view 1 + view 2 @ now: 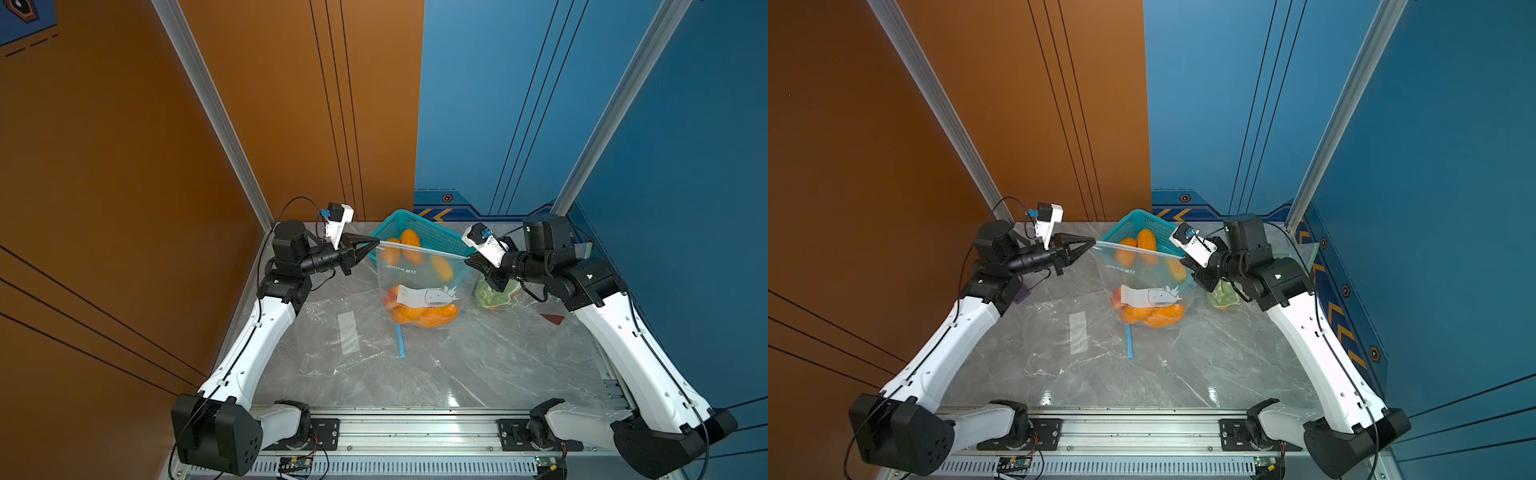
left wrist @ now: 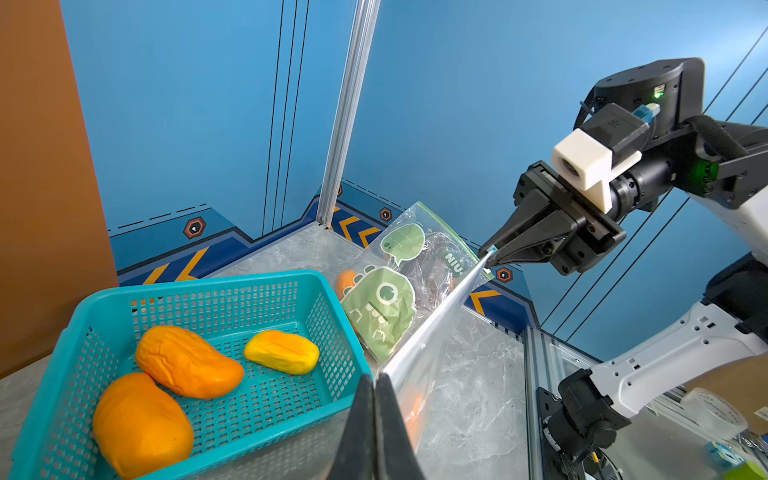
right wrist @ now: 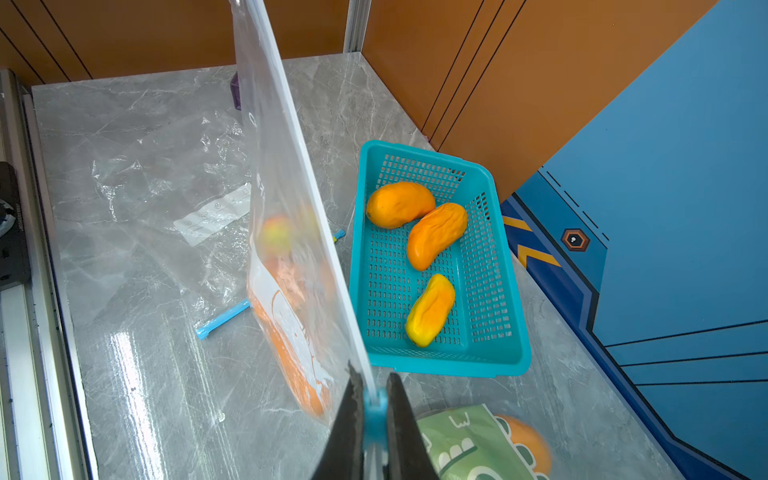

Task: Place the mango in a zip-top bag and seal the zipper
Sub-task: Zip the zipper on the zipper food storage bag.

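Half of the teal basket (image 1: 400, 220) is hidden in both top views behind the clear bag (image 1: 415, 286), which hangs just in front of it. The wrist views show the basket's perforated plastic walls and three loose mangoes (image 3: 436, 235) inside, smooth, kidney-shaped, orange to yellow. The bagged mangoes (image 1: 424, 313) sit at the bottom of the bag, in front of the basket. They are blurred by glossy film and partly covered by a white whale print, and a reddish fruit beside them is hard to make out.

The left gripper (image 1: 374, 241) is closed on one top corner of the bag. The right gripper (image 1: 471, 262) is clamped on the opposite corner, where a small blue slider (image 3: 375, 409) shows between its black fingers. The zipper strip runs taut and straight between them; whether it is sealed all along I cannot tell.

On the basket's right-arm side lies a green-printed bag (image 2: 382, 307), its contents mostly hidden. In front of the basket a flat, crinkled empty bag (image 1: 345, 332) with a blue strip (image 1: 400, 340) lies on the grey marble table (image 1: 498, 365).
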You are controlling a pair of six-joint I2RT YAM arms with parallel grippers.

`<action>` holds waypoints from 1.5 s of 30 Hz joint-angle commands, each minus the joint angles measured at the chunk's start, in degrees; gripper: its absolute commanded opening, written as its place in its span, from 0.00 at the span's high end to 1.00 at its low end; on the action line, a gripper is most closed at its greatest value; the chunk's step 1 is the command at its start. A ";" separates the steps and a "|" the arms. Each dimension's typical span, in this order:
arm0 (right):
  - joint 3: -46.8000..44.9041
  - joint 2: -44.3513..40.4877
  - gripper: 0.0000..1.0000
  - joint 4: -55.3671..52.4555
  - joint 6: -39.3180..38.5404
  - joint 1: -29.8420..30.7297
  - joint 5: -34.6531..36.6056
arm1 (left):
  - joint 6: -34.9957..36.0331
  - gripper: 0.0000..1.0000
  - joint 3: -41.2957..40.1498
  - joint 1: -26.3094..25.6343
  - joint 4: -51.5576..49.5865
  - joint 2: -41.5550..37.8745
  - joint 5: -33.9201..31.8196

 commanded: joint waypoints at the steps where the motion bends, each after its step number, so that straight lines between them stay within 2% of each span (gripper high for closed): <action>1: -1.31 -4.06 0.97 -7.72 1.64 -4.09 7.60 | -0.87 1.00 0.22 5.49 2.61 0.71 -9.44; 21: -4.53 -6.36 0.91 -5.92 2.44 -7.03 5.42 | -1.44 1.00 0.23 4.51 4.15 3.07 -8.96; 24: -4.35 -5.99 0.79 -5.82 3.22 -7.02 2.43 | -1.25 1.00 0.55 3.84 4.23 3.68 -8.10; 25: -4.10 -5.73 0.70 -5.74 3.57 -6.91 1.24 | -1.05 1.00 0.64 3.50 4.29 3.88 -7.67; 27: -3.61 -5.08 0.45 -5.41 4.36 -6.42 -1.42 | -0.01 1.00 0.93 1.97 4.25 4.18 -6.08; 30: -2.51 -3.72 0.29 -4.40 5.24 -4.38 -2.55 | 2.61 1.00 1.23 -0.80 4.18 4.32 -3.73; 34: 1.92 -0.77 0.21 -3.66 4.51 -1.74 -3.95 | 4.48 1.00 2.06 -2.98 4.21 4.52 -1.44; 45: 16.51 14.61 0.16 -3.98 0.74 2.63 -10.89 | 7.11 1.00 2.24 -5.25 4.18 1.87 1.99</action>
